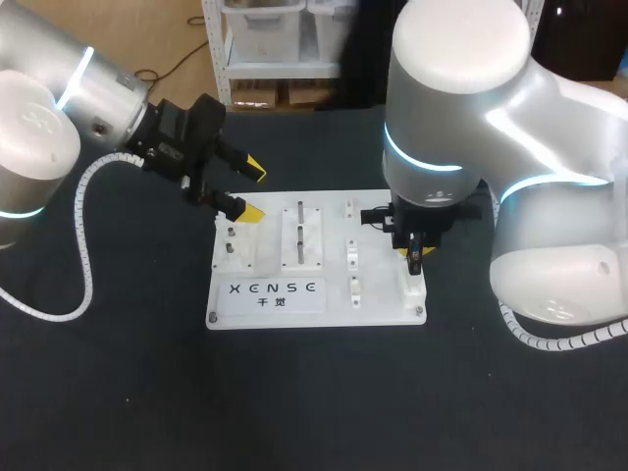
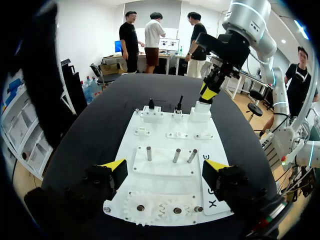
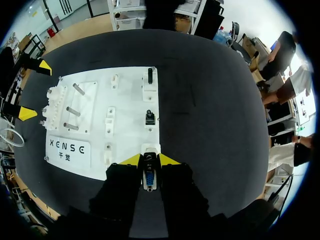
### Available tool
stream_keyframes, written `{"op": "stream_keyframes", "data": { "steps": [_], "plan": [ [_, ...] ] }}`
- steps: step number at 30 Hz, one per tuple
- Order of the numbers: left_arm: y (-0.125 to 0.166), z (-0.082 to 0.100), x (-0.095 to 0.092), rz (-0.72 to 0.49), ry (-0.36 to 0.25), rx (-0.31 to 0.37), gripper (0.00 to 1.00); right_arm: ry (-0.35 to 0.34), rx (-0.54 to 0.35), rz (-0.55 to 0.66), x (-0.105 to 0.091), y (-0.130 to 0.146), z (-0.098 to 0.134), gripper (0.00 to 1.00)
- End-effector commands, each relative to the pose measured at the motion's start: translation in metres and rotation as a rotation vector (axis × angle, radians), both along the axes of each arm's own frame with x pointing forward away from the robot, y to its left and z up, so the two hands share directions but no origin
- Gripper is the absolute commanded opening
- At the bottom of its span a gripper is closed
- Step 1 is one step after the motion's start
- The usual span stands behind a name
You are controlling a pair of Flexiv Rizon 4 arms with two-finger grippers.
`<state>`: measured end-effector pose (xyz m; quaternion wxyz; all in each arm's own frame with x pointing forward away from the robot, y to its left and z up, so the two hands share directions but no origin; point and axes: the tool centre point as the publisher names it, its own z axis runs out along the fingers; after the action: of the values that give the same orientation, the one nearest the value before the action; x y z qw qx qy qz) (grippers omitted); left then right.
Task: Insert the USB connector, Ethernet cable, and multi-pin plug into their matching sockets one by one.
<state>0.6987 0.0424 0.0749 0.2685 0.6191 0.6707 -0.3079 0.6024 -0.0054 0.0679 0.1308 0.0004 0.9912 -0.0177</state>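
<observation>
Item: white board (image 1: 383, 294), flat on the dark table (image 1: 118, 392), printed label along its near edge. Right gripper (image 3: 149, 160): over the board's near-right corner, claw clamped on the multi-pin plug (image 3: 149, 178), one yellow tip on either side of its metal shell and blue face. Plug position: directly over the white socket block (image 1: 412, 287) at that corner; whether it touches the socket cannot be told. Right edge of the board, further back: two more socket blocks, each with a dark connector standing upright in it, the nearer one (image 3: 149, 117) stubby, the farther one (image 3: 150, 75) slim; which is the USB and which the Ethernet cannot be told. Left gripper (image 1: 253, 190): over the board's left edge toward the far-left corner, claw spread wide, gripping nothing. Under it, along the left edge: a row of white gears (image 2: 160, 207). Just inside the gears: three metal pins (image 2: 176, 155) upright on a raised plate. Middle of the board: small white clips (image 3: 109, 120) in a row.
</observation>
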Motion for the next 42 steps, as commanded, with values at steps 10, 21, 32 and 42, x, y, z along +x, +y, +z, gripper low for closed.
{"op": "stream_keyframes", "data": {
  "steps": [10, 21, 32, 42],
  "plan": [
    [-0.0004, -0.0003, 0.0014, -0.002, 0.002, 0.003, 1.00, -0.002, 0.006, -0.001, -0.0002, -0.0020, -0.0019, 0.00],
    [-0.0004, -0.0003, 0.0014, -0.002, 0.002, 0.003, 1.00, -0.001, 0.005, 0.008, -0.0009, -0.0035, -0.0002, 0.00],
    [-0.0004, -0.0003, 0.0014, -0.002, 0.002, 0.003, 1.00, 0.000, 0.002, 0.007, -0.0004, -0.0072, -0.0010, 0.00],
    [-0.0004, -0.0003, 0.0014, -0.002, 0.002, 0.003, 1.00, 0.001, 0.003, 0.010, -0.0032, -0.0056, -0.0059, 0.00]
  ]
}}
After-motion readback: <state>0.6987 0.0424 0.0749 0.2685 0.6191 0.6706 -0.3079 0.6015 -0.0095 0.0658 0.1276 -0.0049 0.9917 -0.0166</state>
